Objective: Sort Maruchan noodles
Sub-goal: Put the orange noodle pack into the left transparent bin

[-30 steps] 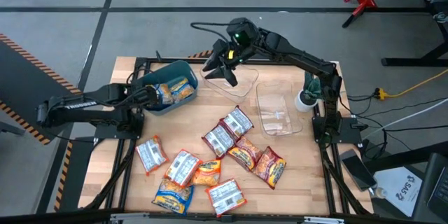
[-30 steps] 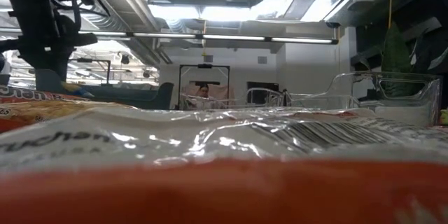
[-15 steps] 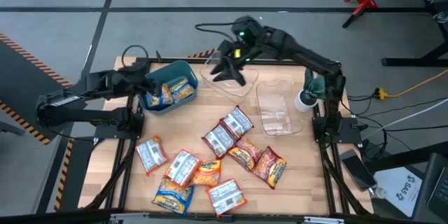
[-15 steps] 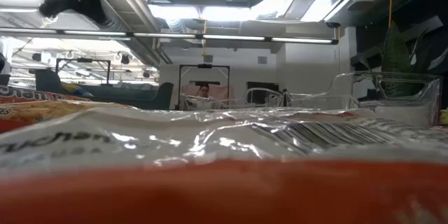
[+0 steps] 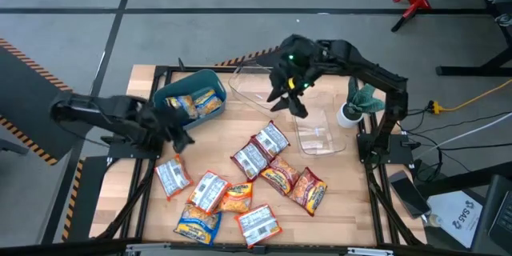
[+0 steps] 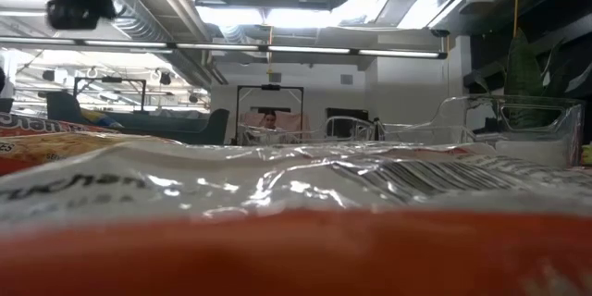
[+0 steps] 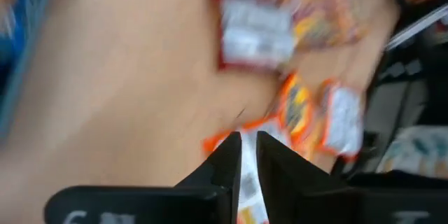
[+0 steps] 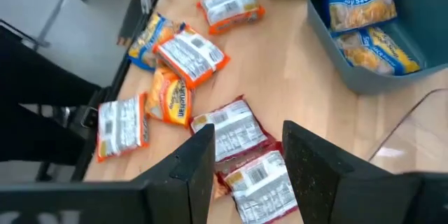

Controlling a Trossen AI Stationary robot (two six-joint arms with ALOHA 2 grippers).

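Noodles, small flat crinkly plastic Maruchan packets (image 5: pixel 256 172) in orange, red-white and blue-yellow, lie loose on the wooden table (image 5: pixel 208 148) in front of the teal plastic bin (image 5: pixel 178 94); we see blue-yellow packets (image 5: pixel 198 102) inside that bin. Our left gripper (image 5: pixel 178 139) hangs just in front of the bin, fingers (image 7: pixel 227 161) nearly together on nothing. Our right gripper (image 5: pixel 293 101), well right of the bin over the clear plastic containers (image 5: pixel 316 124), stands parted and empty
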